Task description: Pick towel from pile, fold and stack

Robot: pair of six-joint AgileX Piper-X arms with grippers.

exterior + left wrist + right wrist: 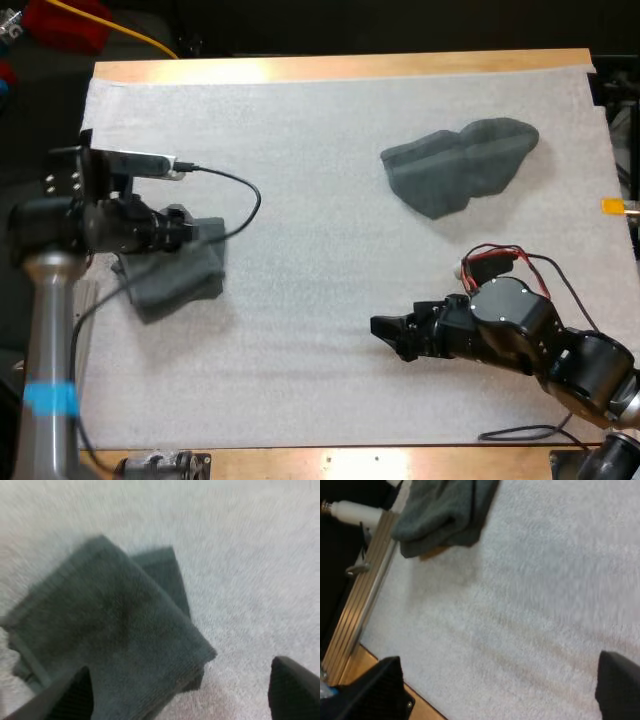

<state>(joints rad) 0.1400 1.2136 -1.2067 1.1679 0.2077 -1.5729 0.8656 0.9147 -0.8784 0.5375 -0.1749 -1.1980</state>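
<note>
You have open mat point(320, 260) down the centre of the high view, top to bottom. The folded towels point(175, 280) point(208, 232) block mid-left, with the left gripper over them. The crumpled towel point(460, 165) blocks upper right. The right gripper point(388, 333) sits lower right, bare mat beneath it.

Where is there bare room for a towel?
Bare: the middle of the white mat, between the folded dark grey-green towel and the crumpled grey-green towel. Crowded: under the left end effector.

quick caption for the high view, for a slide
Left gripper open over the folded towel, right gripper open above the mat, crumpled towel at far right.
</note>
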